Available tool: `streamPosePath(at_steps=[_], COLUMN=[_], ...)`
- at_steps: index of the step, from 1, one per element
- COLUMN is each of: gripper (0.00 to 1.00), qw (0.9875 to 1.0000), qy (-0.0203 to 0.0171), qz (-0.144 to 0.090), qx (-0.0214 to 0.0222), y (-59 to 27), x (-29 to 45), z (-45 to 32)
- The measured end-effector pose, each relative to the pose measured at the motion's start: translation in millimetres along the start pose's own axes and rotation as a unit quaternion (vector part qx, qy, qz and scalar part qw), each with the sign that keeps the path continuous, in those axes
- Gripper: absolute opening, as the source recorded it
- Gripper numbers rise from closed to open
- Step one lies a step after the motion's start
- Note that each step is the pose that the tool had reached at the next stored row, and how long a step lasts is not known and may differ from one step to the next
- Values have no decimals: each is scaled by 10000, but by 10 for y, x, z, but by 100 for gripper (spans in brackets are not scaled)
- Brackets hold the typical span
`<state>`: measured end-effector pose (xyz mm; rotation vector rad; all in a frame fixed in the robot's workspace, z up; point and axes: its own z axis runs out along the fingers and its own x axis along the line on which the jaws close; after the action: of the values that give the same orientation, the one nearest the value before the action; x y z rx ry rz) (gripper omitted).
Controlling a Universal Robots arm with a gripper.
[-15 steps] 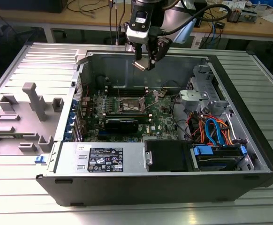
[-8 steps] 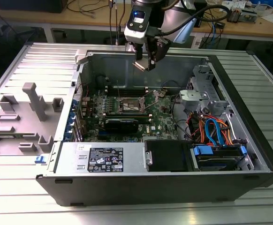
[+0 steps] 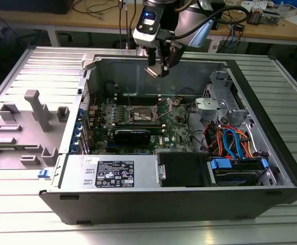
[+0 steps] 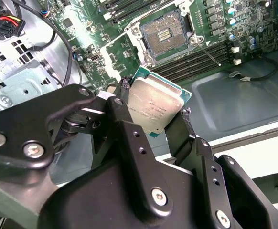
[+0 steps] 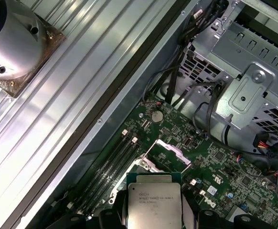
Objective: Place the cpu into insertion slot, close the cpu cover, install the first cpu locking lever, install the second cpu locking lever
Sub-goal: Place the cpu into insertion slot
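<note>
In claw (image 4: 155, 101), cpu (image 4: 153, 109) above circuit board (image 4: 105, 47)

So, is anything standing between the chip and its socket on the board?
Nothing visible does. The hand holds the chip in the air over the open case, and the socket lies uncovered, its contacts showing.

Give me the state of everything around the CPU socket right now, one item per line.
gripper: shut on the cpu, above the open case.
cpu: gripped at its edges, clear of the board, not yet seated.
insertion slot: empty and uncovered.
cpu cover: swung open, off the slot.
locking lever: unlatched, standing free of the socket.
computer case: side open, board exposed.
</note>
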<state>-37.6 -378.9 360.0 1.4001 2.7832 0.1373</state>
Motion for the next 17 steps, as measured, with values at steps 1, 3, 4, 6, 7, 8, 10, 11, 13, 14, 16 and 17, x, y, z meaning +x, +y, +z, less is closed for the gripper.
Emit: streamPosePath(at_steps=[1,3,4,6,7,8,10,11,13,14,16,17], gripper=[55,55,55,55,55,55,55,55,55,55,55,55], qw=[10000,10000,10000,10000,10000,10000,9999,9998,9993,9988,9980,9971], qy=[0,0,0,0,0,0,-11,-17,-33,-43,-55,-67], qz=[0,1,1,2,2,2,127,194,374,479,624,755], qx=[0,0,0,0,0,0,-2,-4,-7,-9,-12,-14], y=[0,0,0,0,0,0,-1,-1,-2,-2,-2,-2], x=[0,0,0,0,0,0,1,1,0,0,0,0], z=[0,0,0,0,0,1,7,9,13,15,19,20])
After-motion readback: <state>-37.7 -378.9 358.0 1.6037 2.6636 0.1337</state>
